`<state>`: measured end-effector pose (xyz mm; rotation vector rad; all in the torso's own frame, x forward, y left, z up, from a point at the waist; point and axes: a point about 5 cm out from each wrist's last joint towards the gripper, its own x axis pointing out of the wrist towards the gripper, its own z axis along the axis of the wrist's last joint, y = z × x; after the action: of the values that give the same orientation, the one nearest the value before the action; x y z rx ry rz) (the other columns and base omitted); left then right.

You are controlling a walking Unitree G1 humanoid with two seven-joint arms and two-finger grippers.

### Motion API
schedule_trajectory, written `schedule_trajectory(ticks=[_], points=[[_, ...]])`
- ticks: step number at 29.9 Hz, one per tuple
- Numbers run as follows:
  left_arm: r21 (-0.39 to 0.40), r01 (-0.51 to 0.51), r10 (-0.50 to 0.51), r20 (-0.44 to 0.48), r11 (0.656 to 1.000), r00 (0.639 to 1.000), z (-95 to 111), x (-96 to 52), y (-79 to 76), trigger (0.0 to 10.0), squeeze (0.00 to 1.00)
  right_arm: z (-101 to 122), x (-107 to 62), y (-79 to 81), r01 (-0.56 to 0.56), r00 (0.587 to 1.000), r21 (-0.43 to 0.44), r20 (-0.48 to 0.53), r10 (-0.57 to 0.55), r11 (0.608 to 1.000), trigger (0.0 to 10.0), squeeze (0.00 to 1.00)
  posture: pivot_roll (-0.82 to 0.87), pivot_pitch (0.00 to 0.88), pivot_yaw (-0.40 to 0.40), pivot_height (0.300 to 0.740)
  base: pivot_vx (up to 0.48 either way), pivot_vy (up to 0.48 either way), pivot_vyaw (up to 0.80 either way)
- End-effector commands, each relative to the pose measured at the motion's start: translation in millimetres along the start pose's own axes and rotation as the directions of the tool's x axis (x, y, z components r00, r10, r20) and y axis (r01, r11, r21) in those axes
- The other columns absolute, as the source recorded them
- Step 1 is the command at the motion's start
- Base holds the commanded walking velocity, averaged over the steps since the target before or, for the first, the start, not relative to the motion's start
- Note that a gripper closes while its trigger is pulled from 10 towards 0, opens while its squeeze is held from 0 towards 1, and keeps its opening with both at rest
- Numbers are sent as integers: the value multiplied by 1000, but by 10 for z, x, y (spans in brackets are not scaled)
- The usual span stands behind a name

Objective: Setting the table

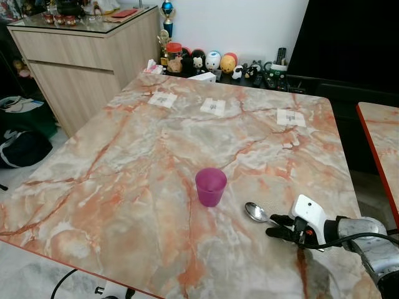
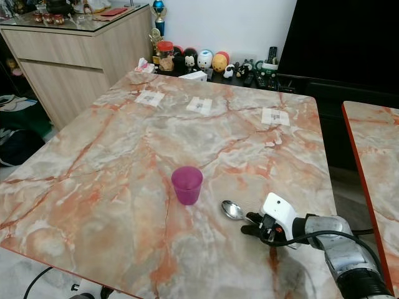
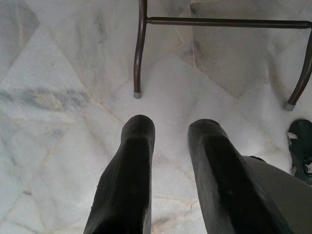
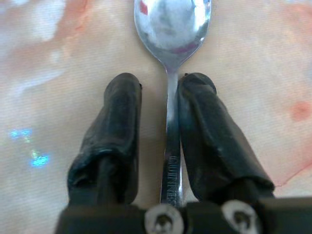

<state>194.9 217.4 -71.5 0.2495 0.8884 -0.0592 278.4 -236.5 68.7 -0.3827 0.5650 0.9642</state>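
Right gripper (image 4: 158, 85) low on the marble table (image 1: 124, 156), just right of the purple cup (image 1: 211, 185). Spoon (image 4: 171, 29) lies flat on the tabletop btwn cup and gripper, bowl toward the cup, handle running back btwn the two black fingers (image 4: 207, 131). Fingers apart w/ a narrow gap: one touches the handle, the other sits just beside it w/ a sliver of table showing, so not clamped. Cup upright, near the spoon bowl, not touching. Left gripper (image 3: 170, 131) hangs over the floor near chair legs (image 3: 139, 53), fingers apart, holding nothing.
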Motion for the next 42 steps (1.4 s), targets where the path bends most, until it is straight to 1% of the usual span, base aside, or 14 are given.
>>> schedule_trajectory(ticks=[1, 20, 27, 30, 31, 32, 33, 34, 35, 38, 39, 40, 41, 42], points=[[18, -2, 2, -14, 1000, 1000, -40, -10, 15, 10000, 0, -176, 51, 99, -35, 996, 31, -83, 37, 999, 0, 0, 58, 11, -14, 740, 0, 0, 0], [19, -2, 2, -12, 1000, 1000, -33, -7, 3, 10000, 0, -206, 83, 129, -33, 994, 31, -101, 36, 999, 0, 0, 60, 9, -18, 740, 0, 0, 0], [19, -3, 3, -10, 1000, 1000, -27, -6, 2, 10000, 0, -187, 86, 84, 77, 996, 47, -57, -74, 996, 0, 0, 60, 9, -18, 740, 0, 0, 0], [18, -3, 3, -9, 1000, 1000, -26, -5, 2, 10000, 0, -98, 74, -10, 213, 977, 38, 10, -213, 976, 0, 0, 60, 9, -18, 740, 0, 0, 0], [18, -3, 3, -9, 1000, 1000, -26, -5, 2, 10000, 0, -98, 74, -10, 213, 977, 38, 10, -213, 976, 0, 0, 60, 9, -18, 740, 0, 0, 0], [18, -3, 3, -9, 1000, 1000, -25, -5, 0, 10000, 0, -69, 59, -96, 326, 944, 68, 34, -329, 943, 0, 0, 58, 5, -21, 740, 0, 0, 0], [18, -3, 3, -9, 1000, 1000, -25, -5, -1, 10000, 0, -54, 53, -125, 368, 927, 81, 44, -372, 926, 0, 0, 58, 5, -21, 740, 0, 0, 0], [18, -2, 3, -8, 1000, 1000, -23, -4, -3, 10000, 0, -1, 40, -171, 466, 877, 95, 82, -474, 880, 0, 0, 58, 5, -21, 740, 0, 0, 0], [18, -3, 3, -8, 1000, 1000, -21, -4, -4, 10000, 0, 21, 36, -184, 515, 843, 131, 104, -528, 847, 0, 0, 59, 3, -25, 740, 0, 0, 0], [17, -4, 4, -7, 1000, 1000, -20, -4, -3, 10000, 0, 108, 51, -144, 553, 790, 200, 180, -586, 808, 0, 0, 59, 1, -27, 740, 0, 0, 0], [16, -4, 4, -5, 1000, 1000, -17, -3, -4, 10000, 0, 187, 66, -102, 563, 746, 278, 234, -623, 778, 0, 0, 59, 1, -27, 740, 0, 0, 0], [16, -4, 4, -5, 1000, 1000, -17, -3, -4, 10000, 0, 187, 66, -102, 563, 746, 278, 234, -623, 778, 0, 0, 59, 1, -27, 740, 0, 0, 0], [16, -4, 4, -4, 1000, 1000, -15, -3, -2, 10000, 0, 298, 77, -49, 556, 684, 384, 294, -668, 737, 0, 0, 60, 1, -26, 740, 0, 0, 0], [16, -4, 4, -4, 1000, 1000, -15, -3, -2, 10000, 0, 332, 79, -32, 548, 663, 422, 309, -682, 723, 0, 0, 60, 1, -26, 740, 0, 0, 0]])
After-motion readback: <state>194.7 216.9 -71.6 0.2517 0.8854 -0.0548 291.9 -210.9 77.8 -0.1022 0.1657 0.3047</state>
